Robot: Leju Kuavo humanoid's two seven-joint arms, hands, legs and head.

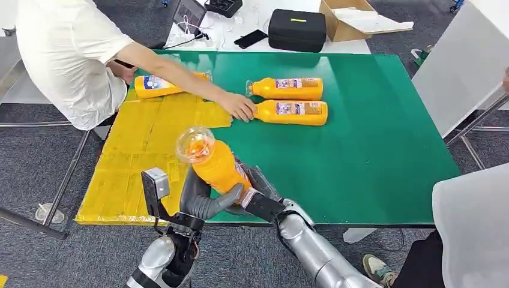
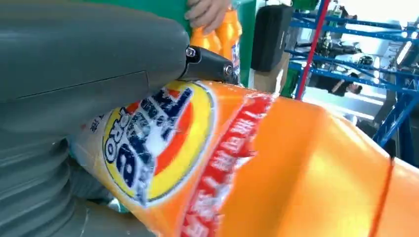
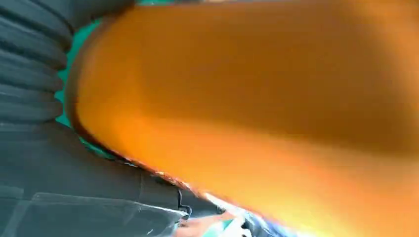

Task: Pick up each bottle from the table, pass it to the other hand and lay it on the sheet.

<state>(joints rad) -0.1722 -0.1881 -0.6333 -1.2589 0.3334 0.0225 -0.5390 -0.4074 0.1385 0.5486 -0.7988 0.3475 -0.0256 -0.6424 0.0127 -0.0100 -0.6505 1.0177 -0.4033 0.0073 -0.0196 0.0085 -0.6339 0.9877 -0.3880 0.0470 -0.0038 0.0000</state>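
You are mid-handover: both the left hand [image 1: 201,201] and right hand [image 1: 255,195] grasp the orange plastic bottle [image 1: 217,165]; release right next.

Head view: bright, even overhead light; soft faint shadows on green bench [image 1: 372,132].
Left wrist view: blown-out glare at far background; label sharp.
Right wrist view: heavy blur, out of focus.

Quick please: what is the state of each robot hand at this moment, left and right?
Left hand: grips the raised orange bottle.
Right hand: also holds the same bottle, at its lower end.
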